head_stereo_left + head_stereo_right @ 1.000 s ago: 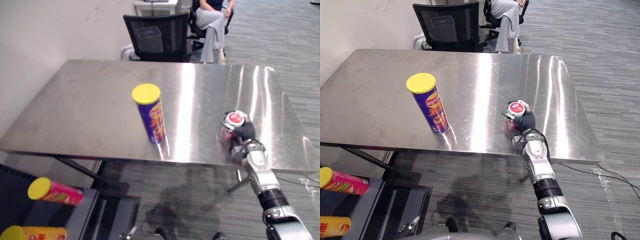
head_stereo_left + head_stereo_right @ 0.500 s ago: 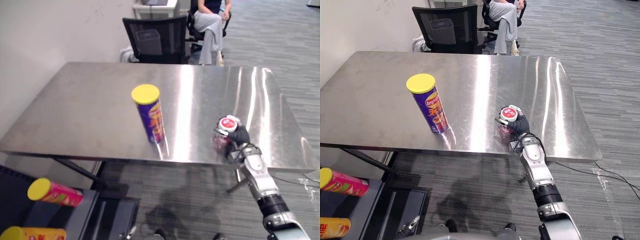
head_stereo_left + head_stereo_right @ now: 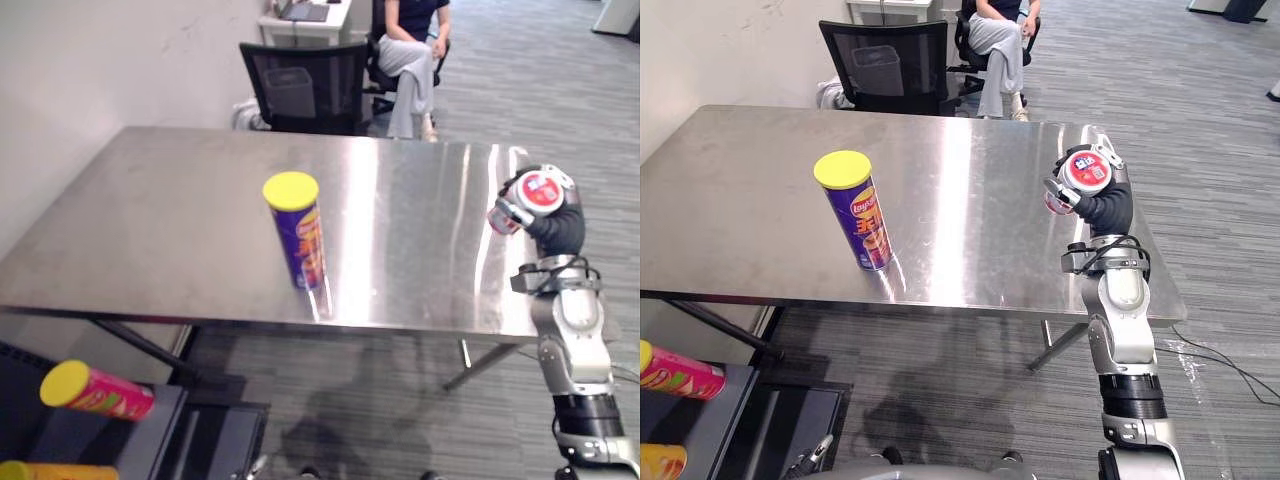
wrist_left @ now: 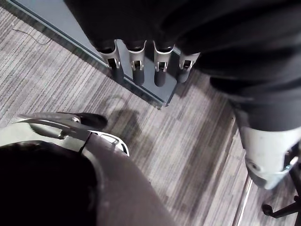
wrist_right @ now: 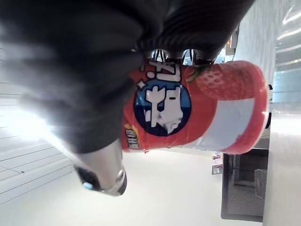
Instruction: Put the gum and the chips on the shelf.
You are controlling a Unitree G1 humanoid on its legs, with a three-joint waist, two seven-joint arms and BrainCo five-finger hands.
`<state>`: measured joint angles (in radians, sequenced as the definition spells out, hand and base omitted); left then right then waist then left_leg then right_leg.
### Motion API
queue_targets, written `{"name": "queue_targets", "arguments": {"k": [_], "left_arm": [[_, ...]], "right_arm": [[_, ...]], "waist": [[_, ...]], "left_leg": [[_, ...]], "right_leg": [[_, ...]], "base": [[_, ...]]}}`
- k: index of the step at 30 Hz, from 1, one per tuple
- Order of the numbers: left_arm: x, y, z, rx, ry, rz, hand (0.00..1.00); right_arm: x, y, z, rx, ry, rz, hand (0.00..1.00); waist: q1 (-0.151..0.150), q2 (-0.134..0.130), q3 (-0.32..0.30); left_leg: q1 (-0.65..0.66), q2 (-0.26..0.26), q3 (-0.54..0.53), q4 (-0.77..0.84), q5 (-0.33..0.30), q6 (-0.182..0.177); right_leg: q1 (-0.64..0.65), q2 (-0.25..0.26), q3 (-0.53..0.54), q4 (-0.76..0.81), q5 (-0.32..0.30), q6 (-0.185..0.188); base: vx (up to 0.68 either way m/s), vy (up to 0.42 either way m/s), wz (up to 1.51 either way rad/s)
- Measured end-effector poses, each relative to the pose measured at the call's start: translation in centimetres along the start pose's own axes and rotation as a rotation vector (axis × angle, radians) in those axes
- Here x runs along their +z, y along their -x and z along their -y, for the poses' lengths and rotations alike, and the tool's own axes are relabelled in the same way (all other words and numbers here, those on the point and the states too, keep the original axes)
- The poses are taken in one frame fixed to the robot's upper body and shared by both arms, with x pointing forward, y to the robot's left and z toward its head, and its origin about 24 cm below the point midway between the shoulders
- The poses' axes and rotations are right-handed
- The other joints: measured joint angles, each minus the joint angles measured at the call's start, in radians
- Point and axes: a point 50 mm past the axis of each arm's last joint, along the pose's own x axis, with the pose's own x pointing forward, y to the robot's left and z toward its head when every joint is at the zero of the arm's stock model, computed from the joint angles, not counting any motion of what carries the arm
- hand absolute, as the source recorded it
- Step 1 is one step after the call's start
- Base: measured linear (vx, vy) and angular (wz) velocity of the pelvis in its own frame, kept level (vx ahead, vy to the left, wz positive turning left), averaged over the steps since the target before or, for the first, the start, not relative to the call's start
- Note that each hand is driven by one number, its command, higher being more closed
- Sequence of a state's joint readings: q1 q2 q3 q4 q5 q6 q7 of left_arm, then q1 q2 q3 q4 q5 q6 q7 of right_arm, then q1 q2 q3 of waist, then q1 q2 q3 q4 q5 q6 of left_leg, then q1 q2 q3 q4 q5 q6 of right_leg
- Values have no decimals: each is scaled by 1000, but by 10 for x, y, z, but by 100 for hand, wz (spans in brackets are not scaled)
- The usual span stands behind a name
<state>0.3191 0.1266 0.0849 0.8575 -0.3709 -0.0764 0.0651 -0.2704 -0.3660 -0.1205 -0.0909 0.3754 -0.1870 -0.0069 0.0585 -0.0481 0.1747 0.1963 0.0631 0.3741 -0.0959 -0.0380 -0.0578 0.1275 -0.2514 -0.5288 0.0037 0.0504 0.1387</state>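
My right hand (image 3: 1108, 206) is shut on the gum tub (image 3: 1083, 173), a red container with a white and red lid, held tilted in the air above the right part of the steel table (image 3: 150, 220). The right wrist view has the tub (image 5: 197, 108) lying across the curled fingers. The chips can (image 3: 298, 235), purple with a yellow lid, stands upright near the table's front edge, well to the left of that hand. My left hand (image 4: 141, 66) hangs with straight fingers over the carpet beside a grey shelf edge.
A dark low shelf (image 3: 170, 415) at the lower left carries a pink chips can (image 3: 95, 392) and a yellow one (image 3: 660, 462). Behind the table stands a black mesh chair (image 3: 305, 85), with a seated person (image 3: 410, 40) beyond it.
My right hand has lifted the gum tub off the table's front edge, carrying it up and to the right. The chips can has stayed put.
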Motion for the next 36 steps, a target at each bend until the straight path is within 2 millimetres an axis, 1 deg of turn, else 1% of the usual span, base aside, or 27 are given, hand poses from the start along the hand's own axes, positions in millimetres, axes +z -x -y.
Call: {"name": "queue_targets", "arguments": {"k": [1, 4, 9, 11, 12, 14, 16, 17, 20, 21, 22, 23, 24, 25, 26, 27, 28, 29, 30, 31, 32, 33, 34, 35, 36], "left_arm": [[0, 0, -1, 2, 1, 1, 0], [0, 0, -1, 11, 11, 1, 0], [0, 0, -3, 26, 29, -2, 0], [-1, 0, -2, 32, 31, -10, 0], [-1, 0, -2, 34, 30, -11, 0], [-1, 0, -3, 55, 43, -15, 0], [-1, 0, -3, 64, 48, -18, 0], [0, -1, -3, 68, 50, -15, 0], [-2, 0, -1, 93, 129, -14, 0], [-4, 1, 3, 91, 186, -12, 0], [-4, 1, 5, 95, 233, -2, 0], [-5, 2, 9, 88, 252, -1, 0], [-6, 2, 14, 77, 264, 8, 0], [-3, 2, 17, 66, 283, 17, 0], [-2, 2, 18, 60, 294, 21, 0], [-2, 2, 19, 60, 296, 19, 0], [-4, 1, 20, 66, 297, 0, 0], [-7, 1, 18, 75, 296, -13, 0], [-11, 1, 14, 91, 297, -35, 0], [-13, 1, 13, 98, 298, -44, 0], [-17, 2, 12, 106, 293, -59, 0], [-19, 2, 11, 109, 291, -72, 0], [-21, 2, 11, 110, 289, -78, 0], [-24, 3, 11, 110, 286, -91, 0], [-23, 2, 10, 108, 277, -90, 0]], "right_arm": [[2, 1, -1, 8, -21, 4, 100], [5, 5, -2, 36, -62, 2, 100], [9, 13, 3, 60, -53, -8, 100], [8, 16, 3, 68, -50, -21, 100], [6, 18, 3, 72, -50, -33, 100], [4, 19, 1, 90, -73, -43, 100], [4, 19, -1, 100, -84, -47, 100], [3, 18, -3, 115, -88, -48, 100], [1, 12, -20, 182, -114, -47, 100], [1, 4, -29, 220, -126, -40, 100], [1, -5, -39, 255, -136, -31, 100], [1, -11, -43, 271, -138, -25, 100], [2, -22, -47, 289, -138, -14, 100], [2, -29, -47, 285, -135, -6, 100], [3, -31, -44, 277, -129, -2, 100], [3, -30, -35, 244, -114, -2, 100], [5, -31, -27, 213, -105, 10, 100], [7, -30, -26, 200, -103, 17, 100], [9, -29, -24, 191, -98, 27, 100], [10, -28, -22, 188, -88, 32, 100], [14, -24, -17, 174, -69, 38, 100], [16, -22, -11, 147, -57, 42, 100], [16, -21, -9, 135, -54, 41, 100], [16, -21, -5, 116, -50, 42, 100], [16, -20, -3, 103, -49, 39, 100]], "waist": [[-1, -5, -3], [-1, -8, -9], [-3, -7, -11], [-6, -9, -18], [-9, -11, -19], [-14, -11, -19], [-15, -10, -21], [-15, -10, -21], [-11, -2, -16], [-5, 9, -10], [7, 25, -8], [11, 34, -4], [33, 53, 8], [37, 63, 16], [31, 67, 19], [13, 55, 23], [22, 61, 29], [25, 59, 31], [18, 52, 34], [12, 52, 33], [-1, 55, 31], [-8, 59, 29], [-12, 63, 26], [-18, 74, 20], [-20, 73, 18]], "left_leg": [[1, 0, 3, 0, 0, 0], [2, 2, 12, 0, -2, -2], [5, 0, 26, 0, -3, -3], [1, 1, 27, 0, -4, -4], [-8, 4, 23, 21, -10, -4], [-40, 20, 16, 105, -49, -7], [-57, 29, -5, 138, -59, -6], [-75, 34, -26, 155, -60, -5], [-133, 51, -74, 196, -58, -6], [-172, 64, -91, 228, -57, -6], [-212, 81, -104, 258, -55, -10], [-231, 92, -103, 275, -51, -15], [-281, 107, -88, 319, -27, -8], [-339, 113, -50, 351, 32, 17], [-355, 106, -35, 333, 79, 32], [-335, 81, 16, 241, 145, 62], [-327, 126, 189, 410, 22, 129], [-315, 144, 253, 498, -26, 142], [-268, 160, 332, 591, -69, 133], [-240, 164, 356, 612, -76, 124], [-192, 177, 377, 634, -78, 119], [-148, 186, 383, 620, -68, 118], [-131, 192, 383, 601, -50, 115], [-100, 188, 377, 520, -2, 107], [-105, 159, 386, 455, -11, 99]], "right_leg": [[-1, 0, 6, 0, 0, 0], [-2, 0, 18, 0, 0, 0], [-6, 0, 30, 2, -5, -4], [-23, -5, 32, 31, -22, -3], [-33, -13, 31, 63, -38, -5], [-38, -23, 25, 104, -58, -11], [-35, -24, 15, 119, -65, -13], [-35, -23, -1, 123, -70, -19], [-38, -18, -36, 112, -75, -16], [-44, -8, -52, 102, -75, -17], [-63, 6, -66, 104, -77, -21], [-74, 13, -71, 111, -83, -31], [-95, 25, -81, 131, -101, -53], [-109, 35, -94, 139, -121, -61], [-108, 42, -99, 136, -129, -74], [-101, 18, -154, 128, -135, -97], [-96, -3, -233, 155, -149, -114], [-95, -18, -261, 167, -155, -120], [-86, -48, -312, 183, -162, -129], [-85, -62, -340, 189, -164, -132], [-85, -82, -394, 197, -166, -132], [-96, -98, -438, 211, -166, -132], [-105, -102, -457, 217, -166, -132], [-129, -114, -488, 242, -166, -133], [-147, -132, -507, 256, -165, -135]], "base": [[-12, -16, -7], [-27, -21, -8], [-31, -15, -8], [-11, -7, -2], [9, -29, 8], [19, -29, 14], [7, -35, 22], [-18, -55, 42], [-69, -72, 45], [-139, -94, 41], [-140, -99, 38], [-155, -98, 39], [-190, -100, 73], [-227, -109, 107], [-281, -141, 178], [-299, -136, 195], [-273, -137, 181], [-194, -113, 149], [-109, -93, 116], [-155, -85, 151], [-195, -40, 145], [-201, -22, 138], [-208, 31, 114], [-173, 67, 84], [-289, 166, 96]]}}
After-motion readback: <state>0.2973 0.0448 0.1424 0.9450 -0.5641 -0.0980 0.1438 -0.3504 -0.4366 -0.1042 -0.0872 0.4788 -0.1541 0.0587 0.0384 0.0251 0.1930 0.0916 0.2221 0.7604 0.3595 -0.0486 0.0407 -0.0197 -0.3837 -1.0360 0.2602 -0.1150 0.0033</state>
